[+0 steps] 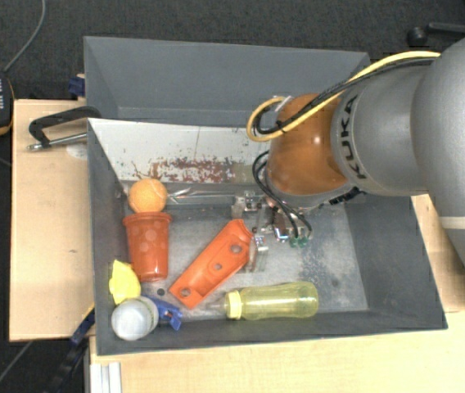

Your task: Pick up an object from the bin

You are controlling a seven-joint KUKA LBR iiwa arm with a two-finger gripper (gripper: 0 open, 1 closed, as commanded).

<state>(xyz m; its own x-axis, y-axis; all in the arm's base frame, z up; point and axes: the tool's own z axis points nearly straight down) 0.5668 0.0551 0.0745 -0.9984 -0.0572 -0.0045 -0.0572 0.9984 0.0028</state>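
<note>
Near the middle of the bin (380, 260), the claw (269, 223) hangs at the upper-right end of an orange bar (212, 264) with holes. The bar lies flat, its long axis running from lower left to upper right. Whether the claw is wide or narrow cannot be told. The bin's floor is scuffed grey metal, and dark ground lies beyond it. One each lie to the left and front: orange ball (147, 195), orange cup (146, 248), yellow bottle (273, 301), yellow lump (124, 283), grey ball (134, 319).

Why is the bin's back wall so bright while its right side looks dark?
Camera view: light glares off the bin at its back wall; the arm overhangs the right side and probably shades the floor there; the ball at left sits well lit.
</note>
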